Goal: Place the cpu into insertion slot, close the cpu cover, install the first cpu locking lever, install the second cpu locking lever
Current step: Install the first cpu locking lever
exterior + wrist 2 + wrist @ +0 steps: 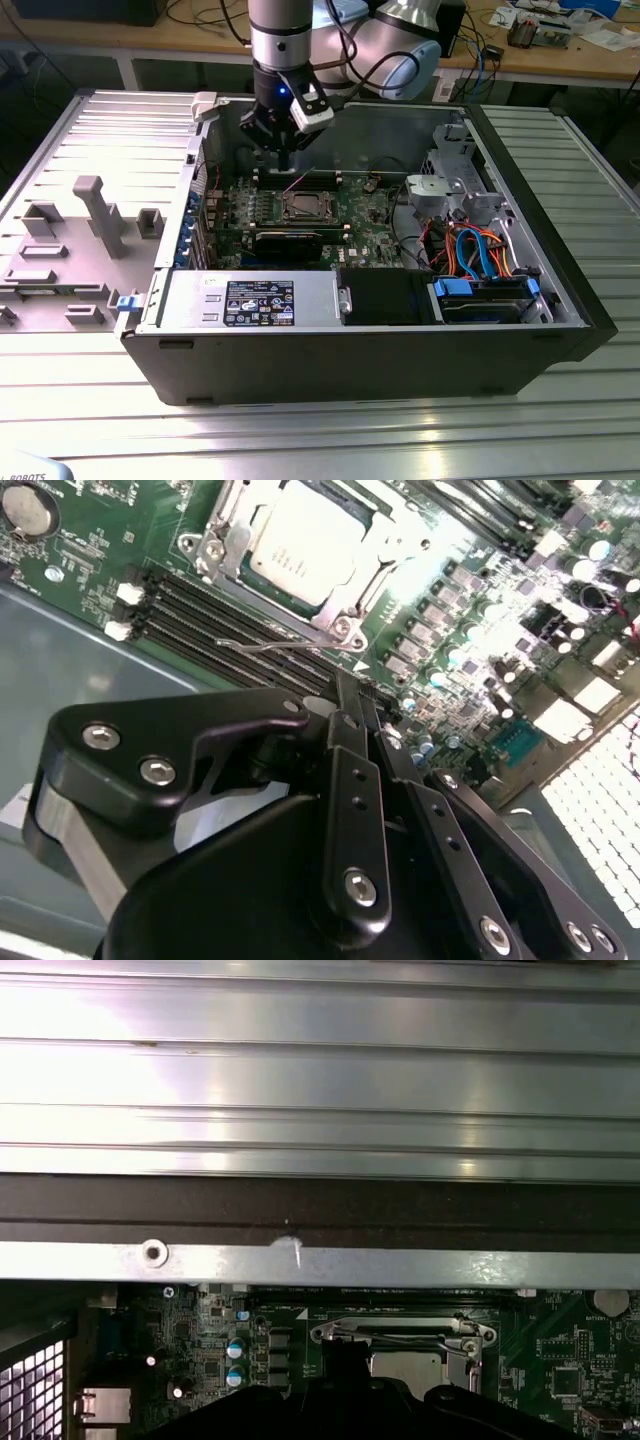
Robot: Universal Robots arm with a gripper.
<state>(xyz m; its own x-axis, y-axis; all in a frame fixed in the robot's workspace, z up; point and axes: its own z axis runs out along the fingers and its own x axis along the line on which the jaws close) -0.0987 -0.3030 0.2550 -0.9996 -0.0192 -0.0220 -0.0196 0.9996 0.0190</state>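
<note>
Ribbed table: nearest to us in the exterior view, a grey metal surface with long grooves, carrying everything else.
Computer case: we see it lying open on the table, its dark side wall turned toward us.
Grey fixture tray: it sits on the table on the exterior view's left, just beside the case, with upright blocks on it.
Arm: it comes down from above into the far part of the case.
Motherboard: green, flat on the case floor (orange and blue cables lie toward the exterior view's right).
Gripper: it hangs just above the board, near the far edge of the socket. In the second wrist view we see its black fingers drawn together at the tips, with nothing visible between them.
Insertion slot: a square socket with a shiny rim near the board's middle, just below and in front of the gripper.
Cpu cover: the silvery frame lies down around the chip.
Cpu: we find it seated in the slot, its dull silver top showing through the cover's window.
Locking lever: a thin wire bar beside the socket, between it and the fingertips, over the dark memory slots. We see that it is not latched.
</note>
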